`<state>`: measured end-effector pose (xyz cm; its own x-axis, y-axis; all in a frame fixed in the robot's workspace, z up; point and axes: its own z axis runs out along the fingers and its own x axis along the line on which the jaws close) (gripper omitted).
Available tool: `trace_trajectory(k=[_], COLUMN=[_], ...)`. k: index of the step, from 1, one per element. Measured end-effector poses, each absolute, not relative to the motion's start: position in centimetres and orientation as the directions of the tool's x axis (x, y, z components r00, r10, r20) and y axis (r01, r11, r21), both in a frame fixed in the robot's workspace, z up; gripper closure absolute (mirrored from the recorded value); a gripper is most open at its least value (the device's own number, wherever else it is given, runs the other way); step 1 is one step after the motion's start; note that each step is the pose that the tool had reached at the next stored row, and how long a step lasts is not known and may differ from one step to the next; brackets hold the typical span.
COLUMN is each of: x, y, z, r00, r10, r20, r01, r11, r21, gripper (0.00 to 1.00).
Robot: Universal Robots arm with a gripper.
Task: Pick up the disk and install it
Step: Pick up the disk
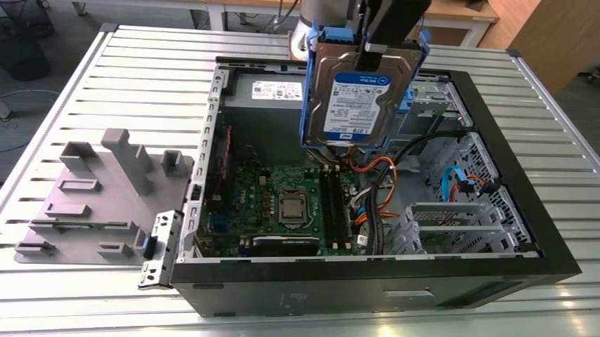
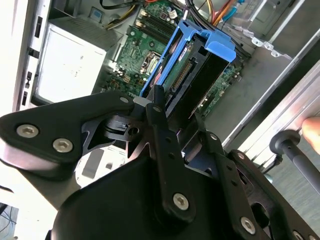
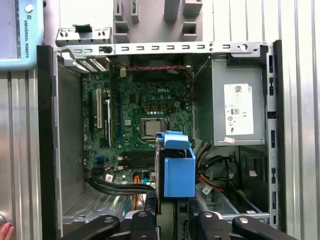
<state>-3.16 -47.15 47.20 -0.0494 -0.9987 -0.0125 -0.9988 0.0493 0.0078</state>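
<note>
In the exterior view the gripper, its top cut off by the frame edge, clamps the one disk upright above the open computer case. The case holds one motherboard and one power supply, which is partly hidden behind the disk. In the second wrist view the gripper pinches the disk over the case's interior. In the first wrist view the disk hangs edge-on above the case, with its label hidden.
</note>
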Motion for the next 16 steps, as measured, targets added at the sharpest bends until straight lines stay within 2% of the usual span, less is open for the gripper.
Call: trace_trajectory(k=[16], x=[-3.2], y=[-49.9], z=[47.2], r00=[-0.049], r10=[-0.999], r20=[-0.012], r01=[-0.999], r11=[0.049], r21=[0.008], gripper=[0.65])
